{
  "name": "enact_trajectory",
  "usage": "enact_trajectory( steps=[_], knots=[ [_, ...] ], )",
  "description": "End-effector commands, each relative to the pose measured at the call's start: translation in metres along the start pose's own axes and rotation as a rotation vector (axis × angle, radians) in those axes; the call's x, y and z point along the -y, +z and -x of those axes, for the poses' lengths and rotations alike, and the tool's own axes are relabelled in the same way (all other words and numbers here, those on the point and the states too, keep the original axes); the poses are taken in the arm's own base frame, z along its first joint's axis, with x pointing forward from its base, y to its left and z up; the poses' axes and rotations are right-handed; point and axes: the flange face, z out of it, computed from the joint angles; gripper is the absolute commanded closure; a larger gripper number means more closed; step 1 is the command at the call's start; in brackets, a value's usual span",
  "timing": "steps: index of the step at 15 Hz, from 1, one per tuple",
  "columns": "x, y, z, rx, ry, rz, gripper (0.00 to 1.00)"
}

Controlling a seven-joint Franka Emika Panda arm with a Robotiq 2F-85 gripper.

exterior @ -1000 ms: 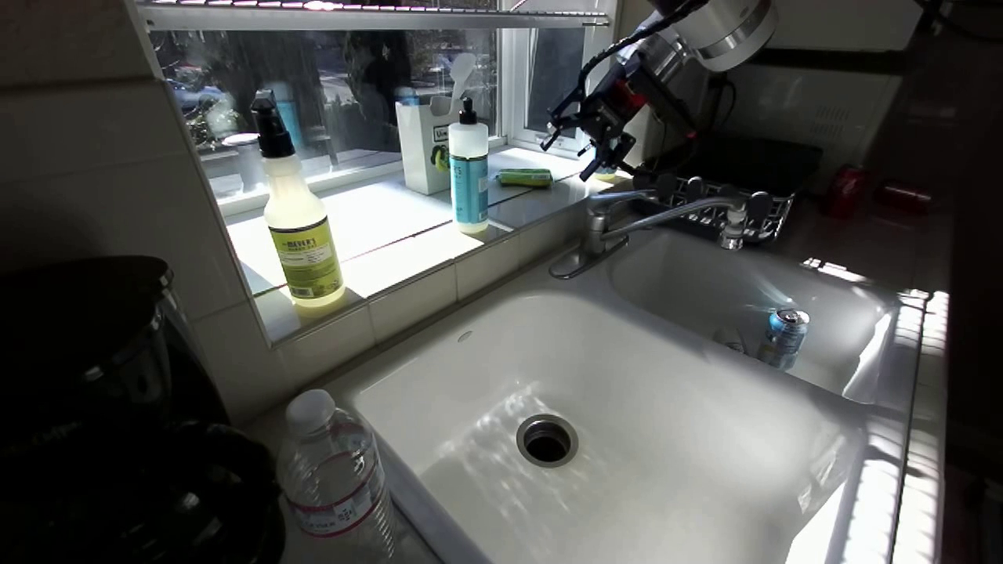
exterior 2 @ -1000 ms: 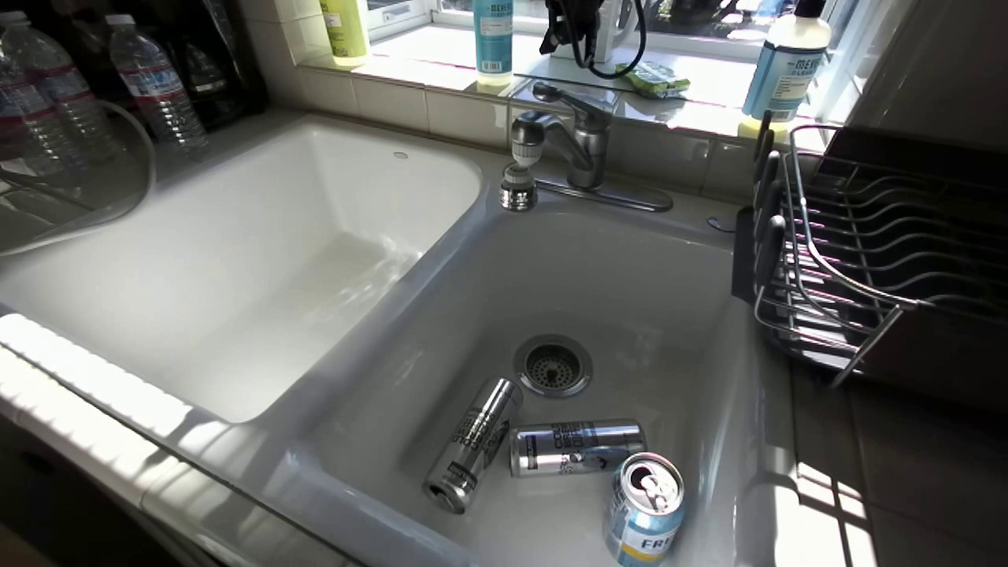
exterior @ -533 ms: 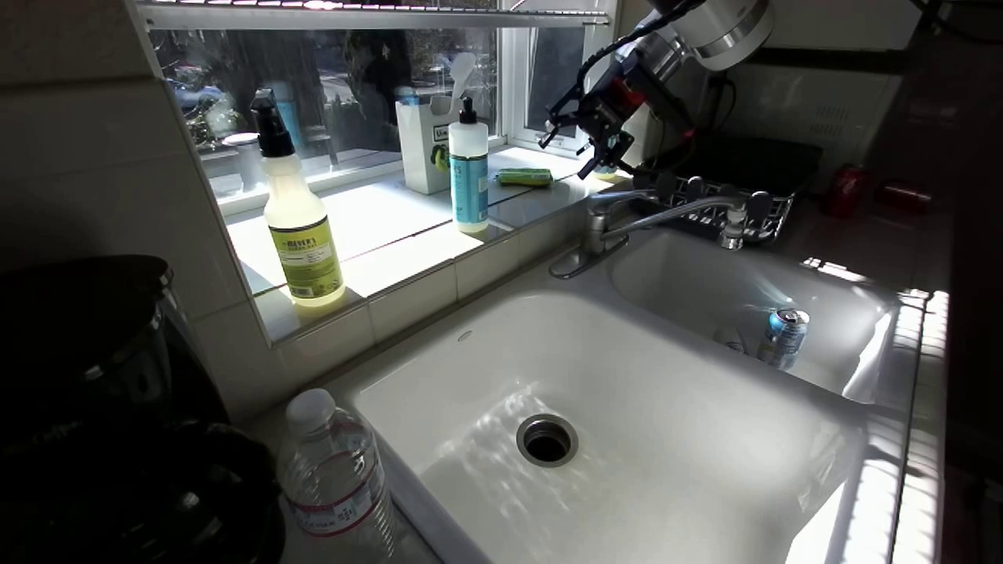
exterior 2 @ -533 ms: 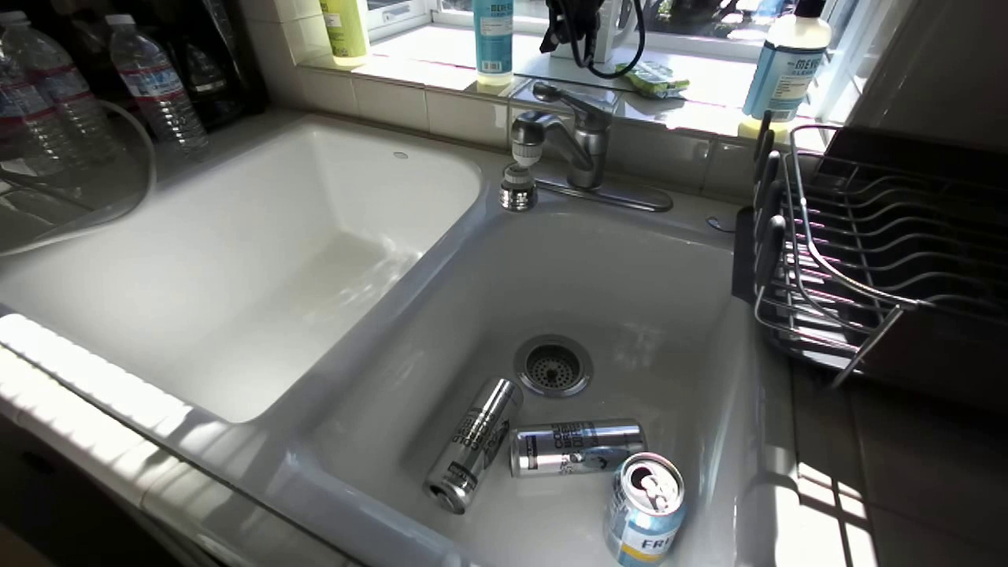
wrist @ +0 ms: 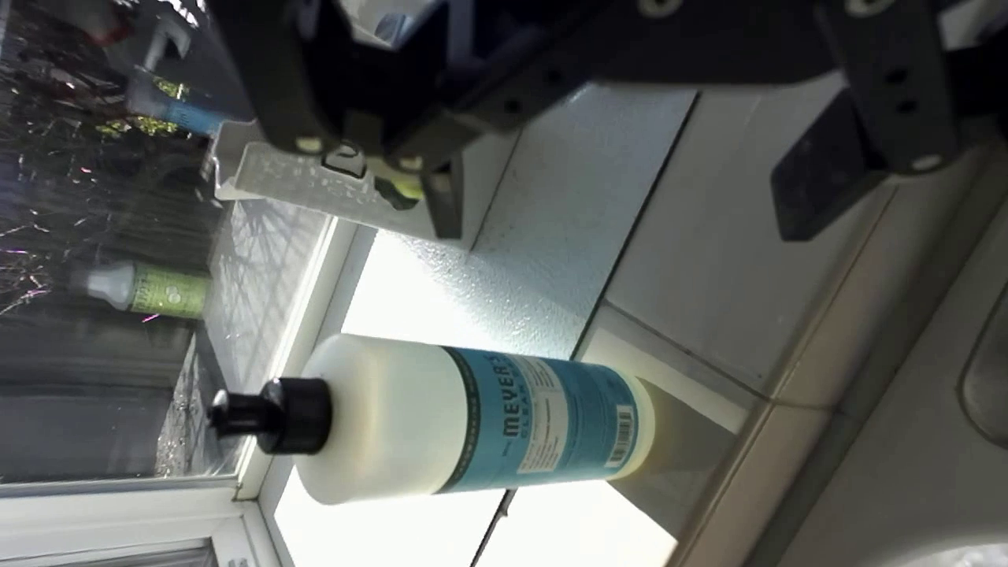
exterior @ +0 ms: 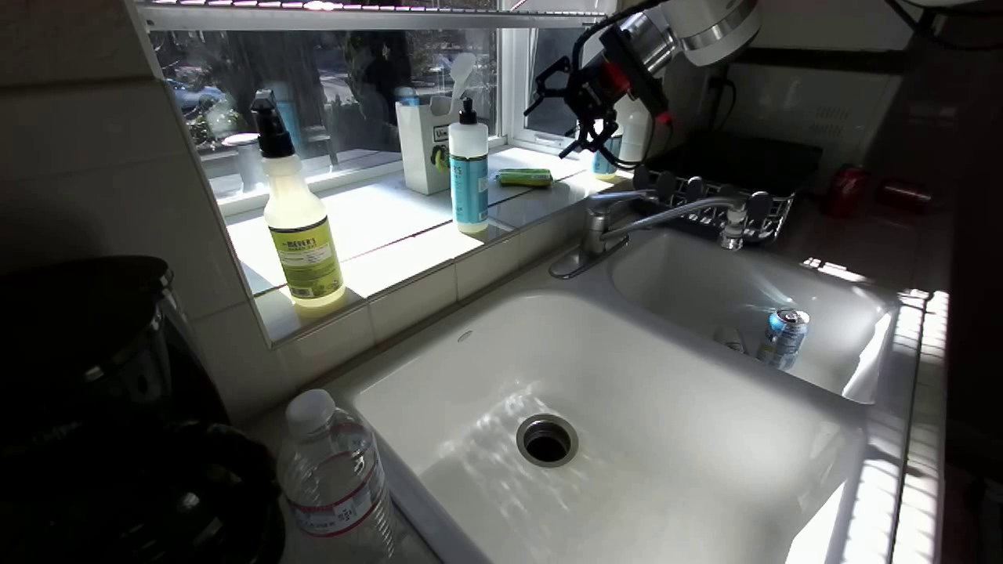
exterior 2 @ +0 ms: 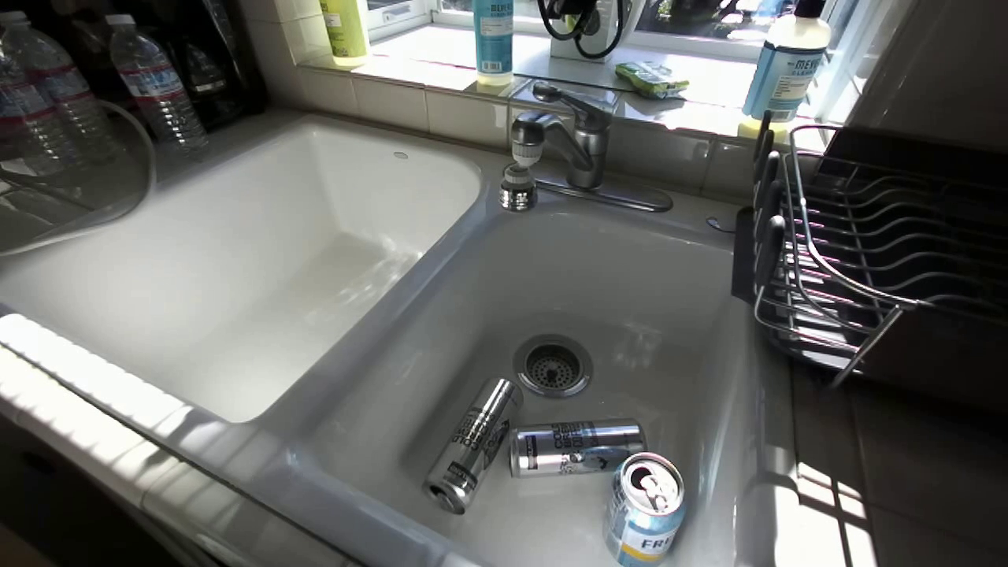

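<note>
Jaws hang wide apart with nothing between them, so no grasp is made, and the blue-labelled pump bottle (wrist: 480, 421) and white box (wrist: 291, 179) stand nearby, untouched.

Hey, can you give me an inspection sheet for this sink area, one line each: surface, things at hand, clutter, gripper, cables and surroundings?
Surface: tiled windowsill, with bright sun and shade in patches.
Things at hand: blue-labelled pump bottle upright on the windowsill; white container and green packet there too, none of them touched.
Clutter: two silver cans lying and one blue can standing in a sink basin.
Gripper: open, in the air, holding nothing.
Cables: black cable looping beside the gripper; snags, nothing seen.
Surroundings: faucet, dish rack and clear water bottles.
</note>
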Motion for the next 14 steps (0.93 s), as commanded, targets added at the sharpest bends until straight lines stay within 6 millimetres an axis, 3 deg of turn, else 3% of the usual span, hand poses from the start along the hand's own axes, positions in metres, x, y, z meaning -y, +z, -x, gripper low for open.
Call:
enact_trajectory(
  steps=[1, 8, 14],
  knots=[
    [0.004, 0.016, -0.011, 0.036, 0.147, 0.052, 0.00],
    [-0.009, 0.039, -0.005, 0.288, 0.375, 0.184, 0.00],
    [-0.009, 0.033, -0.002, 0.253, 0.324, 0.150, 0.00]
  ],
)
